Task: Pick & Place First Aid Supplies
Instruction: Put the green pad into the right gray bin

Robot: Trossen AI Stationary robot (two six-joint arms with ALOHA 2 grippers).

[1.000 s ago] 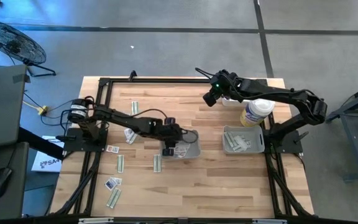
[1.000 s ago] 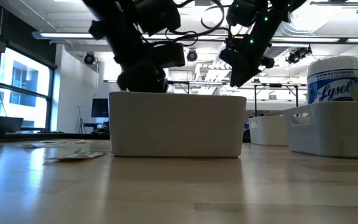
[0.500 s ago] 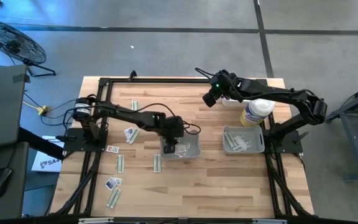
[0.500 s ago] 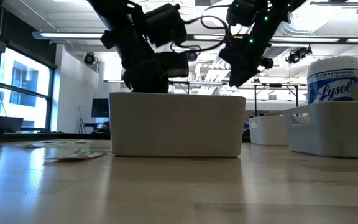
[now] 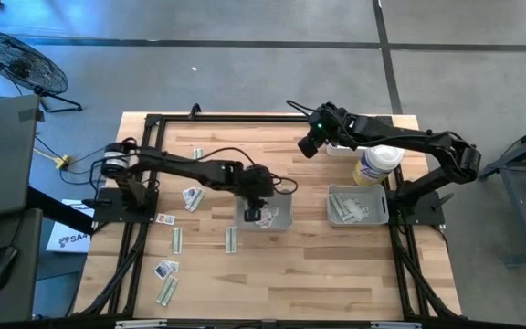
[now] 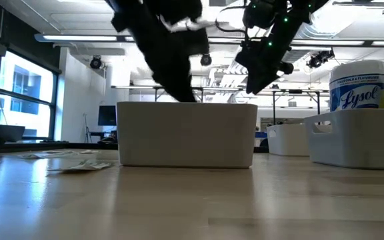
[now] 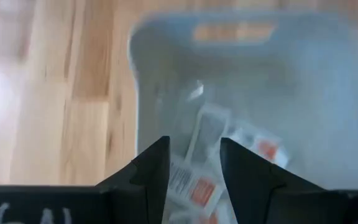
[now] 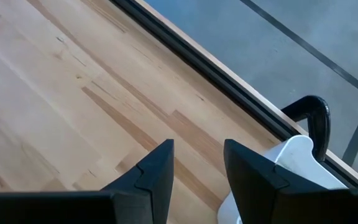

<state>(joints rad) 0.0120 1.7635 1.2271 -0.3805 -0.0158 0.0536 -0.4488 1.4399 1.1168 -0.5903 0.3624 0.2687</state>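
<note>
Several first aid packets lie flat in the grey tray (image 5: 281, 219) at the table's middle; they show as white squares with orange print (image 7: 199, 190). My left gripper (image 7: 194, 165) hangs open above the tray's left part (image 5: 253, 203), with nothing between its fingers. More packets and pale strips lie loose on the wood left of the tray, among them a white packet (image 5: 191, 196) and a strip (image 5: 231, 238). My right gripper (image 8: 197, 165) hovers open, high over the far middle of the table (image 5: 310, 144), and touches nothing.
A second grey tray (image 5: 359, 205) holding pale strips stands at the right, with a white Lysol bottle (image 5: 375, 164) just beyond it. Black frame rails (image 5: 144, 183) run along the table's edges. Bare wood lies between the two trays and along the near side.
My left gripper has risen out of the middle tray and drawn a little toward the table's far edge, staying open. The packets stay in the tray.
</note>
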